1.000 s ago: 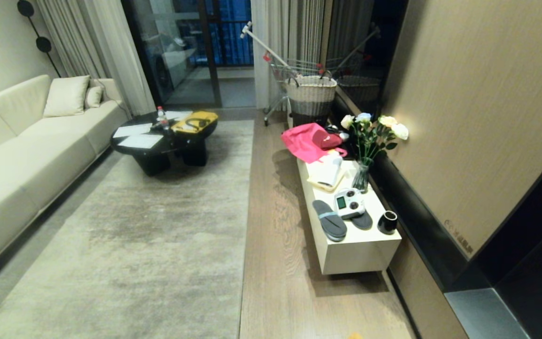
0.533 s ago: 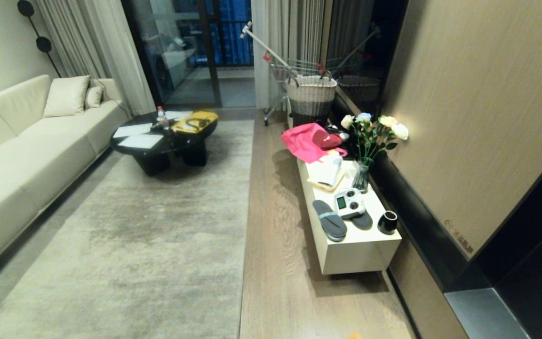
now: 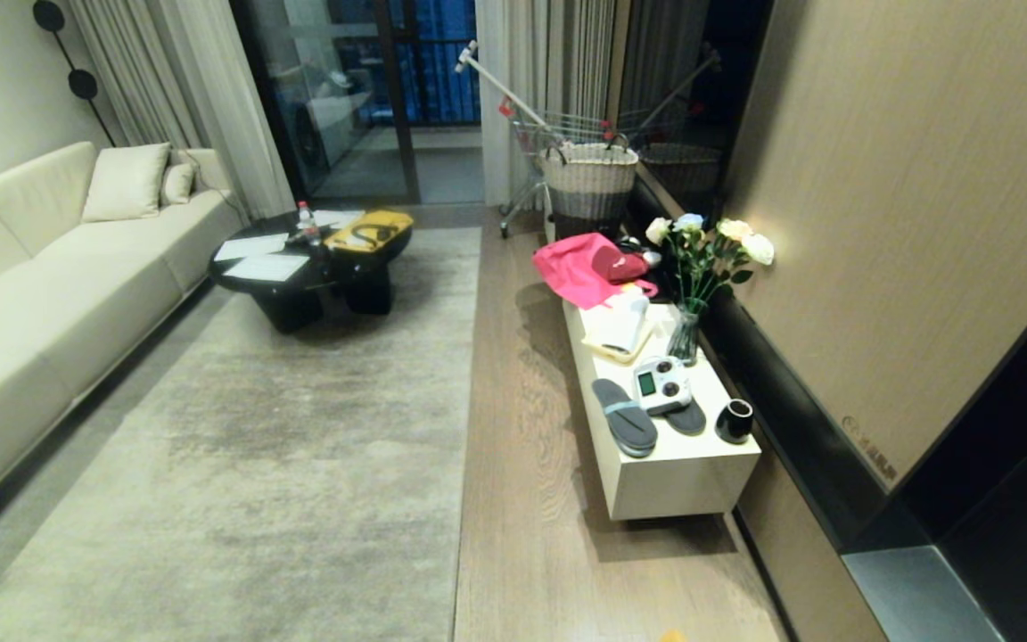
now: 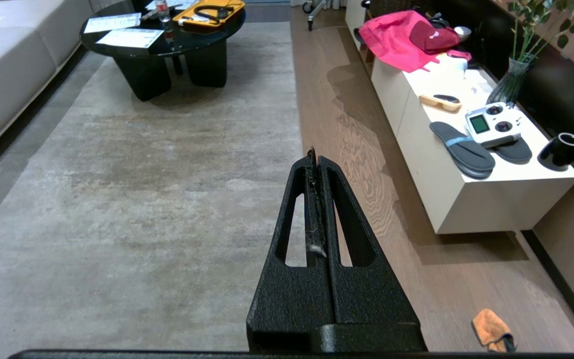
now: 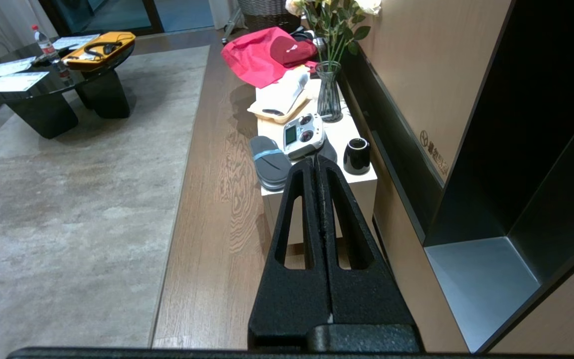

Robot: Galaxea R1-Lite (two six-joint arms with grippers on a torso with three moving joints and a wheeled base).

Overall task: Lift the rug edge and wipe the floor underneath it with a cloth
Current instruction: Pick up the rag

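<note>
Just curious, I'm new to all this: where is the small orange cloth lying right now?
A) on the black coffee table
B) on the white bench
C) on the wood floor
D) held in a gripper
C: the cloth lies loose on the bare wood floor, beside the rug edge, and both grippers are shut on nothing.

Neither of your arms reaches into the head view at this moment; each shows only through its own wrist camera. Your left gripper (image 4: 315, 158) is held in the air with its two black, triangular fingers (image 4: 301, 199) pressed flat against each other along their whole length, nothing between them but a wisp of pale lint caught in the seam. Your right gripper (image 5: 317, 162) is posed the same way, raised and pointing forward and down, its fingers (image 5: 339, 199) closed tip to tip and holding nothing. Both grippers hang free, touching no surface.
</note>
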